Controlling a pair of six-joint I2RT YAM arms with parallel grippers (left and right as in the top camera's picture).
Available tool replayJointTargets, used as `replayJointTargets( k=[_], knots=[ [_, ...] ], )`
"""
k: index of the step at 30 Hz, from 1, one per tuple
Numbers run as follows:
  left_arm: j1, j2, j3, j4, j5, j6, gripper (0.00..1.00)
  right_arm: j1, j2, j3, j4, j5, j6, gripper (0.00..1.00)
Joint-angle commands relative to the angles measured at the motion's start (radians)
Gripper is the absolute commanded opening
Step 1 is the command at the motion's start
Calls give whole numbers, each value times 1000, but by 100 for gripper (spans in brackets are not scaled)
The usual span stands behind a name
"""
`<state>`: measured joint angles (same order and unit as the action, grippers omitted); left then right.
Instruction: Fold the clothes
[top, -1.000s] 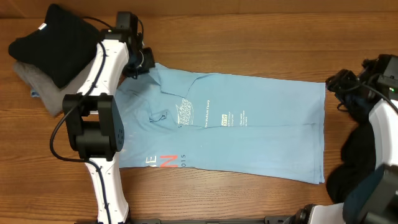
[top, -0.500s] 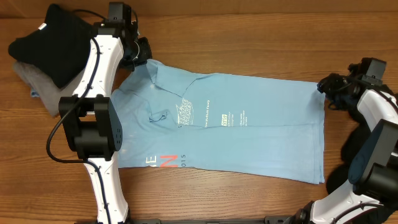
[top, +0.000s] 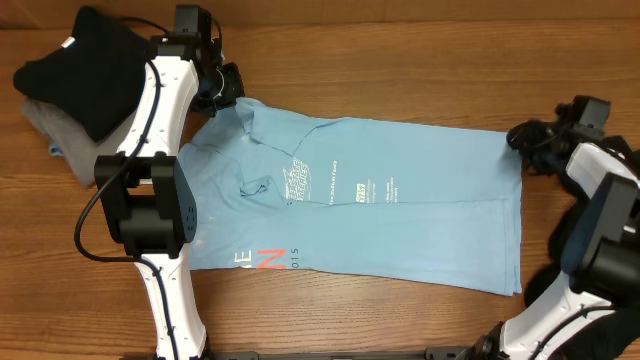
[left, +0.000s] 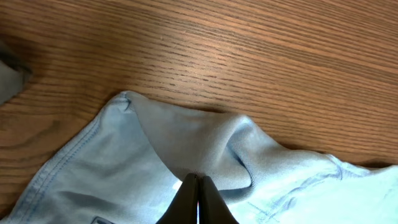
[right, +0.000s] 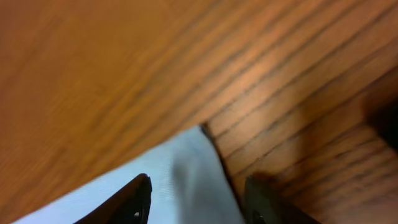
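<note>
The light sky-blue T-shirt (top: 380, 205) lies spread flat across the wooden table, with white print at its middle and red-and-white letters near its lower left. My left gripper (top: 232, 100) is shut on the shirt's upper left corner, where the cloth (left: 205, 149) bunches up between the fingers (left: 199, 180). My right gripper (top: 517, 137) is open over the shirt's upper right corner (right: 193, 180), one finger over the cloth and one over bare wood. A black garment (top: 85, 65) lies folded at the far left.
The black garment rests on a folded grey garment (top: 55, 125) at the table's upper left. Another dark cloth heap (top: 575, 255) sits by the right arm's base at the right edge. Bare wood (top: 400, 60) runs above the shirt.
My right gripper moved left to the shirt's upper right corner. My left gripper shifted slightly up and left a second ago, pulling the shirt's corner, then stayed still.
</note>
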<state>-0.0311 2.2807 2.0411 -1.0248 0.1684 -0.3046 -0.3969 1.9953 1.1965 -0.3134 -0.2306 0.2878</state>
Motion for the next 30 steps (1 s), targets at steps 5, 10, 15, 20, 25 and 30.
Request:
replayJointTargets(
  k=[5, 10, 15, 20, 25, 30],
  knots=[
    [-4, 6, 23, -12, 8, 21, 4, 4, 27, -2, 45, -27, 3, 49],
    [-4, 6, 23, -16, 8, 34, 4, 5, 28, -2, 80, -16, 3, 48],
    [-4, 6, 23, -21, 8, 42, 4, 5, 37, -2, 103, -6, 4, 45],
    [-4, 6, 23, -19, 8, 43, 4, 5, 85, -2, 103, -10, 4, 45],
    [-4, 6, 23, -19, 8, 47, 4, 5, 97, 2, 103, -27, 3, 41],
    [-4, 6, 23, -21, 8, 47, 4, 5, 97, 18, 89, -56, -1, 21]
  ],
)
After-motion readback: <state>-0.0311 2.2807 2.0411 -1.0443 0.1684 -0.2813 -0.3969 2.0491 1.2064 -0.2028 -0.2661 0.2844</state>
